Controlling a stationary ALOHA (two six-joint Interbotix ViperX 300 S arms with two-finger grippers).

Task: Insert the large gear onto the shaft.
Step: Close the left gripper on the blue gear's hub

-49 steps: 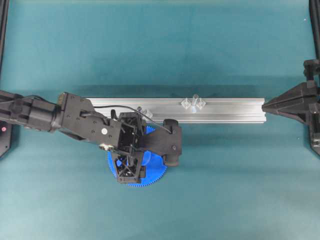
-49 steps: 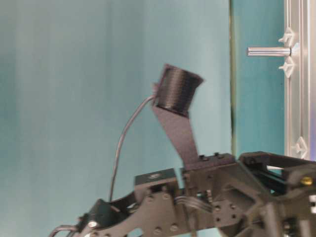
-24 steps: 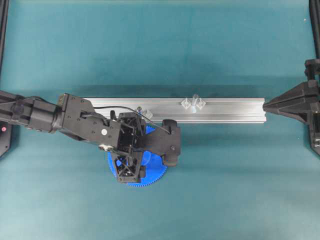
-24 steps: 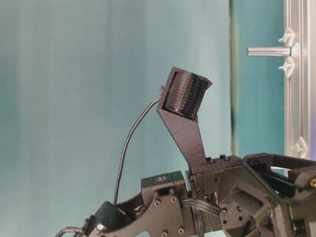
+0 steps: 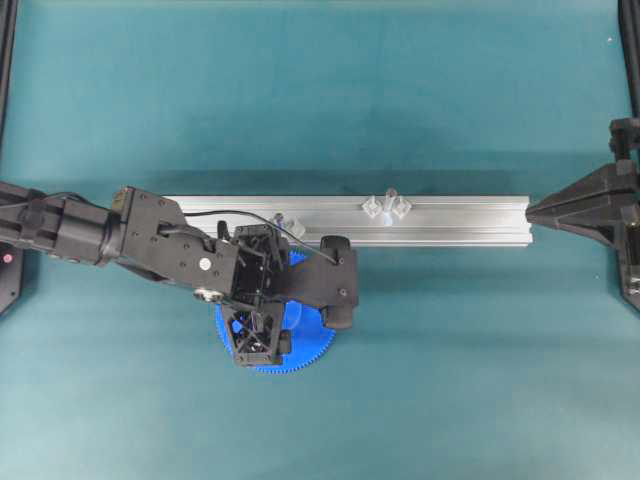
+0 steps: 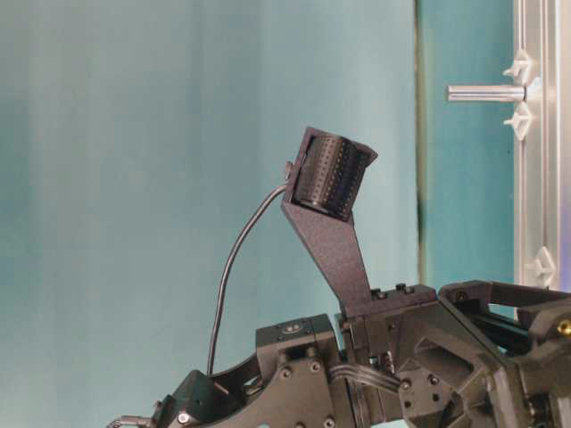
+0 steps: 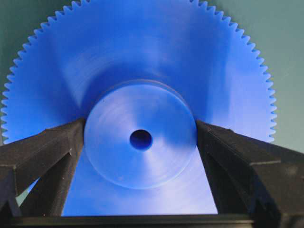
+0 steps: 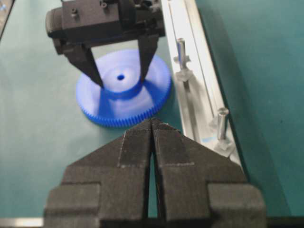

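Straddling the large gear (image 7: 142,95) hub, the left claw (image 7: 140,142) is spread wide, fingers beside its edges.

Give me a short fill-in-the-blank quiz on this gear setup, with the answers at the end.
1. The left gripper has its open fingers on either side of the gear's raised ____.
2. The big gear is coloured ____.
3. The right gripper has its fingers ____.
4. The clear-based pins stand on a long metal ____.

Missing words: hub; blue; closed; rail
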